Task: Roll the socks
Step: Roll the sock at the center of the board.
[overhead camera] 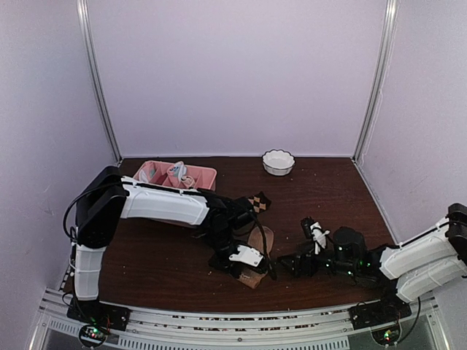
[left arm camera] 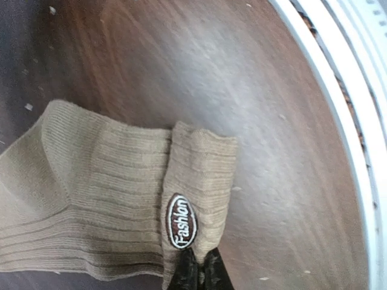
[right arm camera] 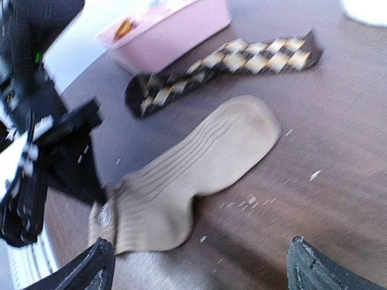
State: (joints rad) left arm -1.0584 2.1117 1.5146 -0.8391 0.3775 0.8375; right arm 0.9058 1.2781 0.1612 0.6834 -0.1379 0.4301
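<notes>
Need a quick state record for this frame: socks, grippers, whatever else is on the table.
tan sock: flat on table, cuff end folded over once
argyle sock: unrolled, apart from tan sock, near pink tray
left gripper: shut on tan sock's folded cuff
right gripper: open, empty, low over table near tan sock
bowl: white, at table's far edge

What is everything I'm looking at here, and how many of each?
tan sock: one, beige ribbed, front middle of the table, cuff end folded over
argyle sock: one, dark brown with tan diamonds, lying flat just behind the tan sock
pink tray: one, pink, divided, back left; small items inside, too small to count
bowl: one, white, back centre
table: one, dark wood
left gripper: one, black, shut on the tan sock's folded cuff
right gripper: one, black, open, right of the tan sock
</notes>
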